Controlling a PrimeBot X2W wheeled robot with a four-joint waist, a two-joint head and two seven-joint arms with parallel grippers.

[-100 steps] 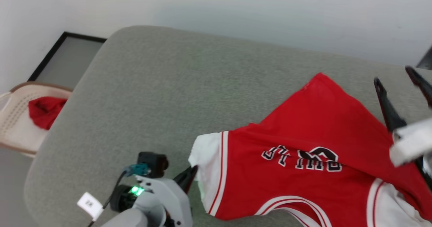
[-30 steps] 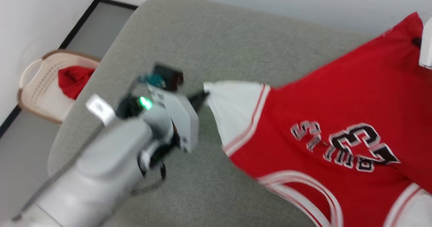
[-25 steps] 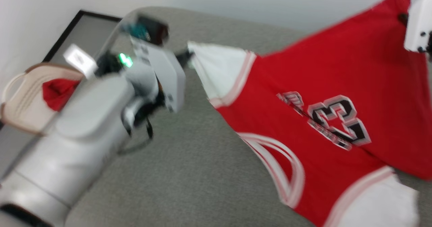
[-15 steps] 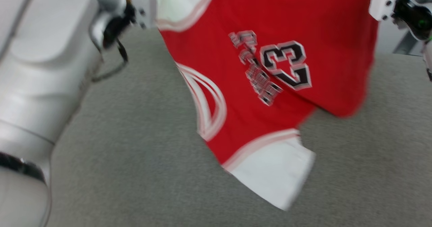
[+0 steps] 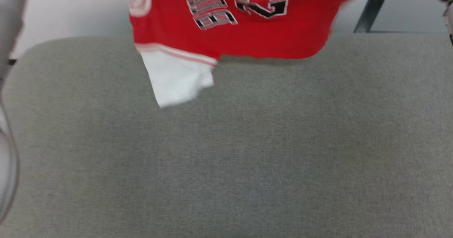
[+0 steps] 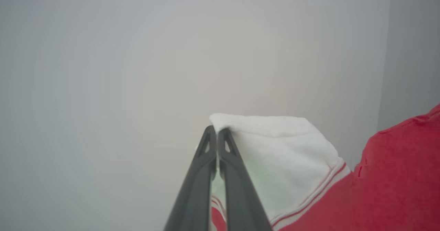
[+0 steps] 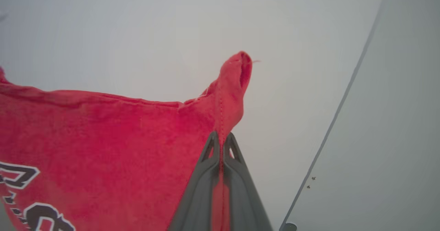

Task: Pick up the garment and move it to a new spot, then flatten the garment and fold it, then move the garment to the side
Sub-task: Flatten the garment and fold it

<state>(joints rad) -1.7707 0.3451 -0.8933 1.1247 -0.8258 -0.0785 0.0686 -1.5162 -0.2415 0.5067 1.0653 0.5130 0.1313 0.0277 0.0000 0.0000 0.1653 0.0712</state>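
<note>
The garment (image 5: 247, 36) is a red jersey with black white-outlined lettering, hanging in the air at the top of the head view. One white sleeve (image 5: 177, 77) dangles just above the grey cushion (image 5: 226, 149). In the left wrist view my left gripper (image 6: 217, 131) is shut on the edge of the other white sleeve (image 6: 275, 148). In the right wrist view my right gripper (image 7: 220, 136) is shut on a red corner of the garment (image 7: 227, 90), whose tip sticks up past the fingertips.
A broad grey upholstered surface spreads below the hanging cloth. A pale wall (image 5: 70, 11) stands behind it. A dark slanted leg or post (image 5: 368, 15) shows at the upper right. Part of my pale left arm (image 5: 5, 124) runs along the left edge.
Both arms have lifted the garment off the cushion and spread it in the air. The head view has swung, so the basket at the left has left the picture.
</note>
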